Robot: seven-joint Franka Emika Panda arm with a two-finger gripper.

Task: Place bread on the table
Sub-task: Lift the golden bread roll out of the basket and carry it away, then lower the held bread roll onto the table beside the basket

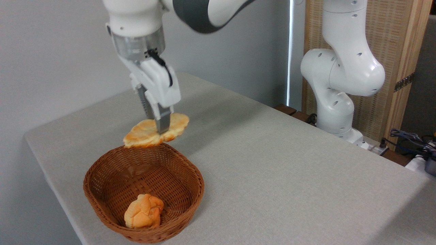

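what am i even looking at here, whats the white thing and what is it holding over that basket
The white thing is a robot arm, bolted at the table's far right and reaching across. This is one picture from a fixed camera facing the table. At the arm's end is a two-finger gripper, pinching a long flat bread and holding it in the air above the back rim of a woven basket. One small round bun lies inside the basket. The grey cloth-like surface is the table.
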